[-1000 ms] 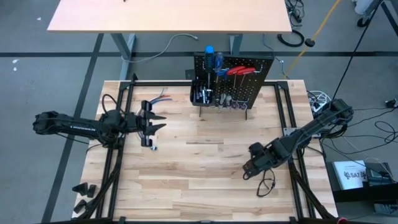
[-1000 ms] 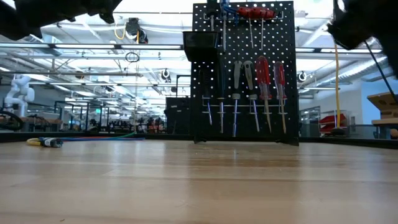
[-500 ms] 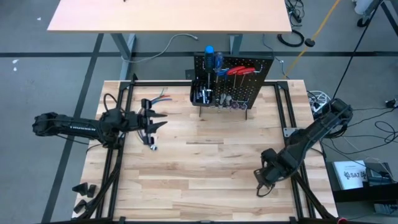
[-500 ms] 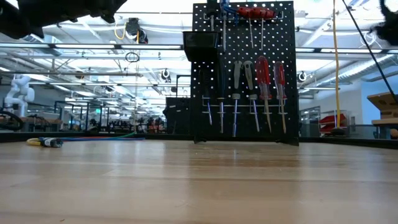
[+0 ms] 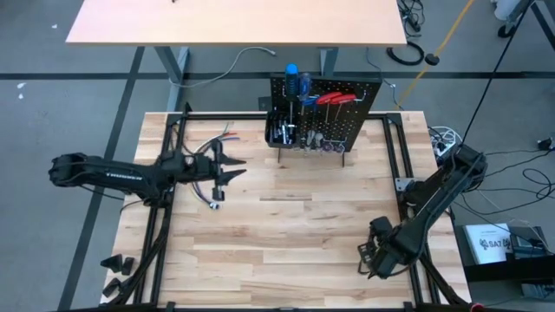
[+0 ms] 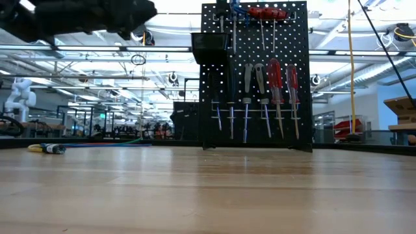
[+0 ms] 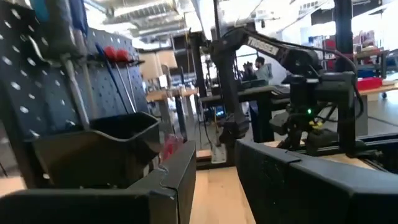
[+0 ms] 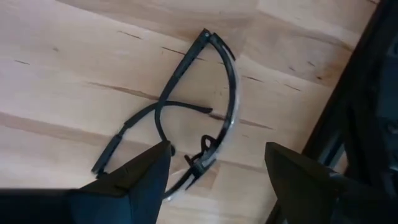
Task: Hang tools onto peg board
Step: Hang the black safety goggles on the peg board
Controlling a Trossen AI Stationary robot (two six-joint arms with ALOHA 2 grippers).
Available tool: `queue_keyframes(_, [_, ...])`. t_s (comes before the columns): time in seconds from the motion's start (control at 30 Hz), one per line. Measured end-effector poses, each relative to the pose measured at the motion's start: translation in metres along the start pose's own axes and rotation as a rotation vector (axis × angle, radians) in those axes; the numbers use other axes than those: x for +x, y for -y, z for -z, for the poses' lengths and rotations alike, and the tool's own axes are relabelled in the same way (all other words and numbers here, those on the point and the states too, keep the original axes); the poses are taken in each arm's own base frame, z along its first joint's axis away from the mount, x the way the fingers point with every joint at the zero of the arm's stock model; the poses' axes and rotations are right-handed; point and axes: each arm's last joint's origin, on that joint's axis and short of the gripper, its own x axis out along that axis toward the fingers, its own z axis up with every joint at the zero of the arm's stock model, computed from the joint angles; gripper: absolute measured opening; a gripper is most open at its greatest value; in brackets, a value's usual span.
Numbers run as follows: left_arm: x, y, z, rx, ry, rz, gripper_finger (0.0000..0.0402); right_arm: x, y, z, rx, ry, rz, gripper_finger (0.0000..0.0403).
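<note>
Left gripper (image 5: 232, 167): fingers spread apart, nothing between them, above the table's (image 5: 286, 234) left half, pointing toward the peg board (image 5: 325, 111). A small silver bit (image 5: 212, 204) lies on the wood just below it in the high view.

Right gripper (image 5: 375, 256): fingers wide apart, empty, low over the near right corner, above a pair of black-framed glasses (image 8: 186, 118) lying on the table.

Peg board stands upright at the far edge, centre. Tools (image 6: 275, 81) hang on its hooks: red-handled and blue-handled screwdrivers. Black bin (image 6: 209, 47) sits on its front. Coloured wires (image 5: 227, 134) lie left of the board.
</note>
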Motion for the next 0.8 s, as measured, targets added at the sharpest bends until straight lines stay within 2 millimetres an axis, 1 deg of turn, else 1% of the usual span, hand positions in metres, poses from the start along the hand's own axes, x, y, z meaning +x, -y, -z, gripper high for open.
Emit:
queue_keyframes(0.13, [0.019, 0.000, 0.005, -0.028, -0.065, 0.011, 0.0118, 0.013, -0.008, 0.004, -0.034, 0.013, 0.019, 0.0253])
queue_keyframes(0.27, [0.033, 0.000, 0.013, -0.033, -0.157, 0.027, 0.0118, 0.019, -0.011, 0.004, -0.068, 0.030, 0.047, 0.0251])
queue_keyframes(0.37, [0.041, 0.000, 0.016, -0.034, -0.179, 0.031, 0.0118, 0.022, -0.013, 0.003, -0.087, 0.038, 0.062, 0.0237])
queue_keyframes(0.47, [0.047, 0.000, 0.016, -0.034, -0.184, 0.032, 0.0118, 0.024, -0.012, 0.003, -0.088, 0.052, 0.085, 0.0205])
queue_keyframes(0.7, [0.051, 0.000, 0.019, -0.009, -0.198, 0.036, 0.0118, 0.030, -0.013, 0.004, -0.072, 0.044, 0.121, 0.0097])
queue_keyframes(0.8, [0.051, -0.001, 0.020, -0.009, -0.198, 0.033, 0.0118, 0.030, -0.013, 0.004, -0.051, 0.048, 0.119, 0.0057])
